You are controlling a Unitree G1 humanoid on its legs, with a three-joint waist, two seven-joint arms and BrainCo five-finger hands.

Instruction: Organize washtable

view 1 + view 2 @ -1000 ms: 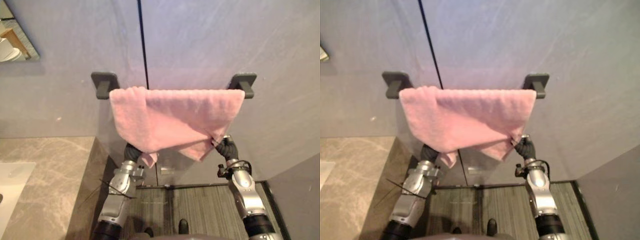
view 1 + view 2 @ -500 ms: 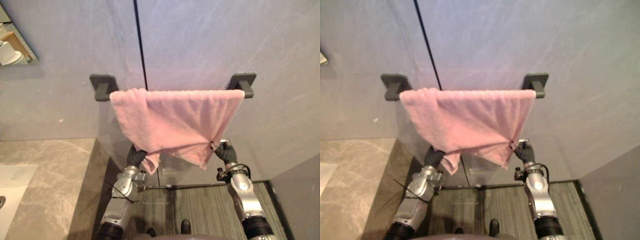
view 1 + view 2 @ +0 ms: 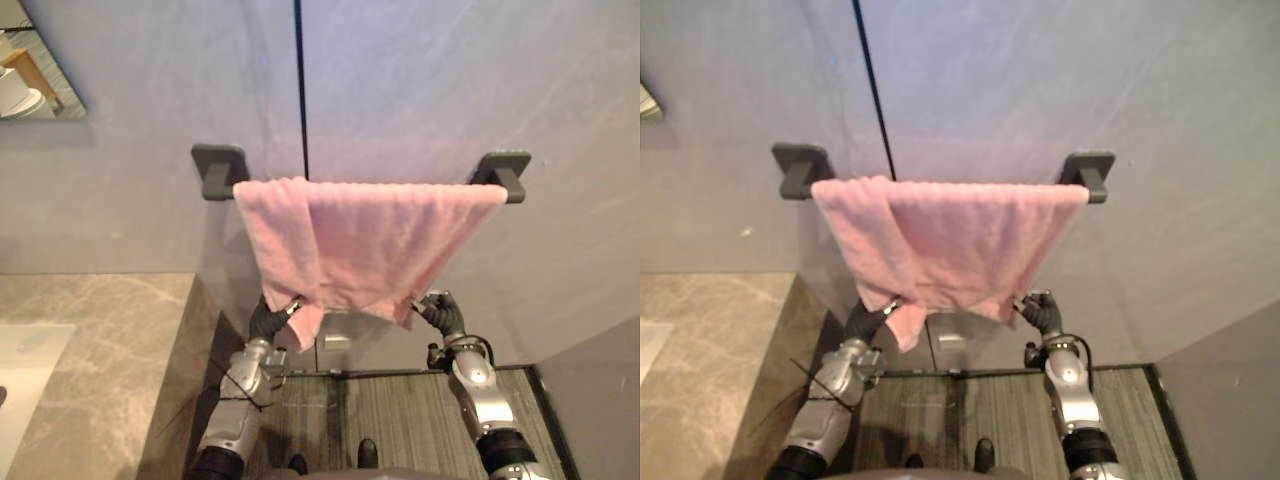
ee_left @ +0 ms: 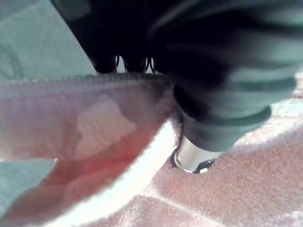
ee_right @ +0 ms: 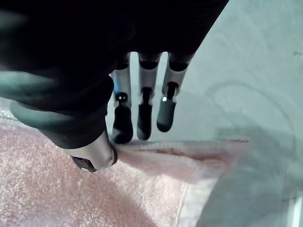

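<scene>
A pink towel [image 3: 370, 235] hangs folded over a dark towel bar [image 3: 218, 170] on the grey wall. My left hand [image 3: 268, 322] is up at the towel's lower left corner, which droops beside it. In the left wrist view its fingertips [image 4: 106, 64] reach past the towel's hem and the thumb [image 4: 191, 158] rests on the cloth. My right hand [image 3: 440, 310] is at the lower right corner. Its fingers [image 5: 144, 123] stand straight just beyond the towel's edge [image 5: 189, 156], thumb [image 5: 92, 158] against the front of the cloth. Neither hand looks clamped on it.
A marble counter [image 3: 90, 350] with a white basin [image 3: 25, 370] lies at the left. A mirror corner [image 3: 30, 80] shows at the upper left. Below the towel is a striped floor [image 3: 390, 420]. A dark seam [image 3: 300, 80] runs down the wall.
Both hands have uncurled their fingers and sunk a little. The towel's lower corners are no longer pulled outward and it hangs straighter. The camera has shifted slightly.
</scene>
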